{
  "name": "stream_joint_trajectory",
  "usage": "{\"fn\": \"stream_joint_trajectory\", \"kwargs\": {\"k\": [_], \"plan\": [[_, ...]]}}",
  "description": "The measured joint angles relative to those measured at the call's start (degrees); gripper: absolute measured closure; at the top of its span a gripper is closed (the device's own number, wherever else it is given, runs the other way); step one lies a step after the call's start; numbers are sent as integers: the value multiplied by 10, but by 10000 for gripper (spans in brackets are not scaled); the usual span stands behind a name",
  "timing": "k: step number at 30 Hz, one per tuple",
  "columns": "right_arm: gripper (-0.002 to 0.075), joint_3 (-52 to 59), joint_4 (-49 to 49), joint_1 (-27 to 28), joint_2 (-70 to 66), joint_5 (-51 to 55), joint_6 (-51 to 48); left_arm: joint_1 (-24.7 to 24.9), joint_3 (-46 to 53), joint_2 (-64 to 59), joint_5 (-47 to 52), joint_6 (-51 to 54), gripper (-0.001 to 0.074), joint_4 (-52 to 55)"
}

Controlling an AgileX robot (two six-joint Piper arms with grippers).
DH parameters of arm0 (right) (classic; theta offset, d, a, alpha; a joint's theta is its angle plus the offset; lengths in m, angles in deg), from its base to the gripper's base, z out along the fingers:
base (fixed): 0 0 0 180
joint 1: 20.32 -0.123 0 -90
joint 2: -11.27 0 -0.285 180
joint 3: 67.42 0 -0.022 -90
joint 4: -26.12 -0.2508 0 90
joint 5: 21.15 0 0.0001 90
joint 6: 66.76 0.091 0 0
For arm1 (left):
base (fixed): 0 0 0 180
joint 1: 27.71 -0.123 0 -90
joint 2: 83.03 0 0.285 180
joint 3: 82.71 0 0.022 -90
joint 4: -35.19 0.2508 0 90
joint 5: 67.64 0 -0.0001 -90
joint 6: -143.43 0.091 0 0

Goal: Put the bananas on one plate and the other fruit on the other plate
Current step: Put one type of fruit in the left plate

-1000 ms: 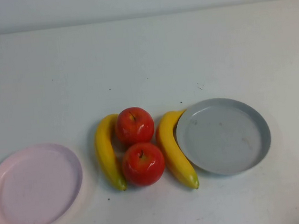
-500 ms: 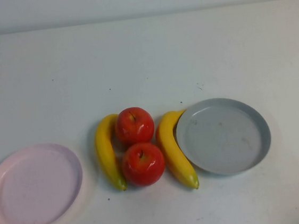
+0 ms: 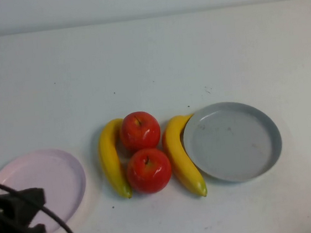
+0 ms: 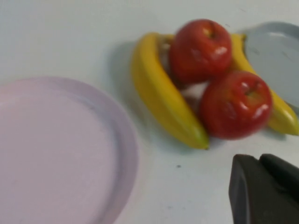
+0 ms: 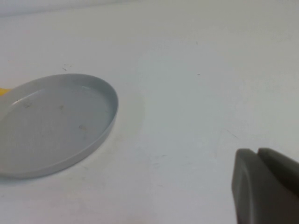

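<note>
Nothing is sorted yet: all four fruits lie on the table [image 3: 149,56]. At the lower left of the high view, the left gripper [image 3: 14,228] is seen over the near rim of the empty pink plate [image 3: 56,177]; its fingers are closed. The right gripper [image 5: 266,186] is seen only in its wrist view, closed and empty. At centre, two bananas [image 3: 111,159] flank two touching apples [image 3: 148,170]. The right banana [image 3: 181,158] rests against the empty grey plate [image 3: 233,141], centre right.
</note>
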Motion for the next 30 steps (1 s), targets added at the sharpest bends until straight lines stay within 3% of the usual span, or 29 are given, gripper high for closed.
{"fn": "stream_joint_trajectory", "kwargs": {"k": [6,12,20,24,27,29,30], "plan": [[741,0,0,0,0,0,1,11,-34,-160,44,342,734,-259],[741,0,0,0,0,0,1,22,-61,-271,41,552,734,-398],[741,0,0,0,0,0,1,38,-140,-379,63,605,734,-441],[741,0,0,0,0,0,1,38,-181,-418,148,683,721,-407],[741,0,0,0,0,0,1,39,-196,-432,182,712,624,-371],[741,0,0,0,0,0,1,39,-203,-439,182,717,465,-355],[741,0,0,0,0,0,1,39,-204,-443,177,718,347,-355]]}}
